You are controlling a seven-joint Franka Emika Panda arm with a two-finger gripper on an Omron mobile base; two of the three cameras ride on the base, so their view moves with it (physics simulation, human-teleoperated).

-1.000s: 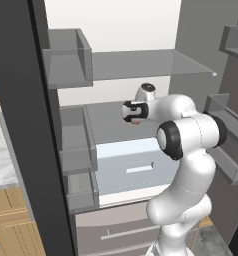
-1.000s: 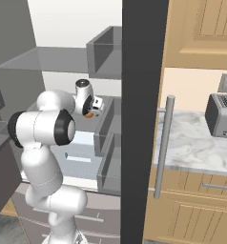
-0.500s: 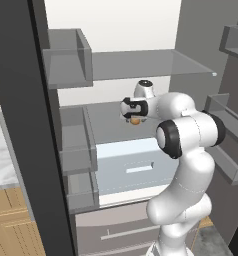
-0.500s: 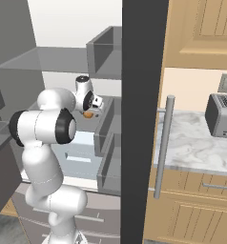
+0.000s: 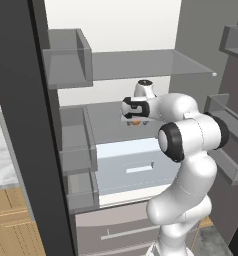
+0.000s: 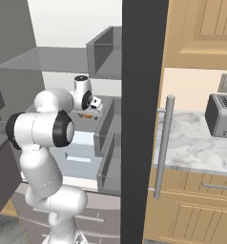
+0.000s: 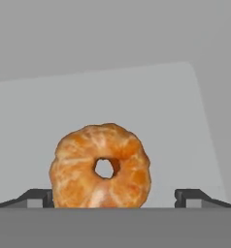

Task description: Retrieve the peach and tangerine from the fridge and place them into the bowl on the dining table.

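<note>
The tangerine (image 7: pixel 100 167), bright orange with a small hollow at its centre, lies on a grey shelf inside the open fridge (image 5: pixel 141 62). My gripper (image 7: pixel 115 196) points down at it and is open. One dark fingertip (image 7: pixel 40 196) stands to its left and the other to its right, both apart from the fruit. From the base, the tangerine (image 5: pixel 135 122) peeks out just under the gripper (image 5: pixel 134 118) on the middle shelf; from the other side the tangerine (image 6: pixel 87 115) sits below the gripper (image 6: pixel 88 111). The peach is hidden. The bowl and dining table are out of view.
A pale blue drawer (image 5: pixel 131 162) sits under the shelf, with grey door bins (image 5: pixel 66 55) on both open doors. The dark door edge (image 6: pixel 139 119) and its bar handle (image 6: pixel 163 143) stand to the right. A toaster (image 6: pixel 222 114) rests on the marble counter (image 6: pixel 191 147).
The hand has turned at the wrist and shifted slightly left over the tangerine. The jaws stayed open and the fruit has not moved.
</note>
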